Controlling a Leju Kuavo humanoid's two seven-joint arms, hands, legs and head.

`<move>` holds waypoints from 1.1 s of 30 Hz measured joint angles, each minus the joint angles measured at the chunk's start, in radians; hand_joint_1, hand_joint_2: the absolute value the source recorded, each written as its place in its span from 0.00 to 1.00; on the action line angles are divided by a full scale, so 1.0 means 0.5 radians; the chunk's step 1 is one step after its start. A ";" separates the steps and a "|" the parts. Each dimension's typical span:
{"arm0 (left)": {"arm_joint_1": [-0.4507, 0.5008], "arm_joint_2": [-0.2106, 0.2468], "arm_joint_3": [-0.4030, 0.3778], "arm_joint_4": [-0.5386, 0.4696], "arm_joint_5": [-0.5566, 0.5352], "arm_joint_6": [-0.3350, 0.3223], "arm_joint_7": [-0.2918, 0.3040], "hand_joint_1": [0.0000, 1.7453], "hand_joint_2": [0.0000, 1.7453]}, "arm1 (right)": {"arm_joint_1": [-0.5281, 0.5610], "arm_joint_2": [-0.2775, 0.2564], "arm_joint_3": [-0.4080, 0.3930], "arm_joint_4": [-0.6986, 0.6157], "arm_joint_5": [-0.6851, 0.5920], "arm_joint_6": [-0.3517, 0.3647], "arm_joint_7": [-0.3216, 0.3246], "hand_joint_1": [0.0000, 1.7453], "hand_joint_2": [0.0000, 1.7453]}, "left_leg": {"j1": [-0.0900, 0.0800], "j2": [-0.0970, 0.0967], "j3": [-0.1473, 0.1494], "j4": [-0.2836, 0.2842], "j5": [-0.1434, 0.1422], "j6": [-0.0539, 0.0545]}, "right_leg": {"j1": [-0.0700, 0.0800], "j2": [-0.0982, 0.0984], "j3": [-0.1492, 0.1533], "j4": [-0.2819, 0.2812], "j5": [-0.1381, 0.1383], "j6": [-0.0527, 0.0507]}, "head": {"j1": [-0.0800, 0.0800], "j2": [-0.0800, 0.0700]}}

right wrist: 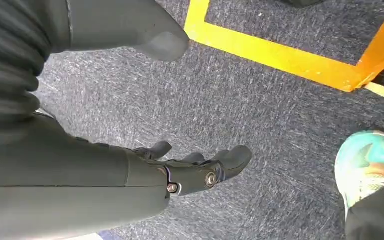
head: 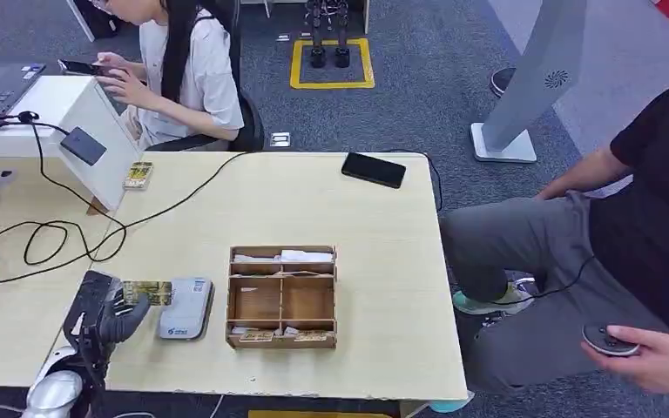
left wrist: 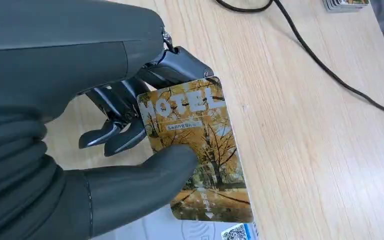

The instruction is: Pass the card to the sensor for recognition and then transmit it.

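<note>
My left hand (head: 113, 314) is at the table's front left and pinches a yellow hotel card (head: 147, 292) between thumb and fingers. In the left wrist view the card (left wrist: 200, 145) carries an autumn-tree picture and the thumb (left wrist: 150, 170) presses on its face. The card hangs just above the far left corner of the grey card sensor (head: 185, 307), whose white top with a QR code (left wrist: 232, 232) peeks out under it. My right hand (right wrist: 190, 170) hangs over the grey carpet, fingers apart and holding nothing.
A wooden compartment box (head: 282, 296) with cards in its slots stands right of the sensor. A black cable (head: 78, 239) loops across the table's left. A phone (head: 374, 169) lies at the far edge. A stack of cards (head: 138, 175) lies by a white stand. People sit behind and to the right.
</note>
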 joint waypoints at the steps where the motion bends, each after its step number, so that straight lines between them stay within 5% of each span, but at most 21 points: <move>1: 0.000 0.000 0.000 0.000 -0.003 0.000 0.004 1.00 1.00 | -0.001 0.002 0.000 -0.001 0.002 0.000 0.000 0.00 1.00 | 0.000 0.000 0.000 0.000 0.000 0.000 | 0.000 0.000 0.000 0.000 0.000 0.000 | -0.001 0.000; 33: -0.018 -0.092 -0.117 0.009 -0.254 0.107 0.081 1.00 1.00 | -0.020 0.024 0.001 -0.017 0.063 0.031 0.040 0.00 1.00 | 0.000 0.000 0.001 0.000 0.000 0.000 | 0.000 0.000 0.000 0.000 0.000 0.000 | -0.001 0.000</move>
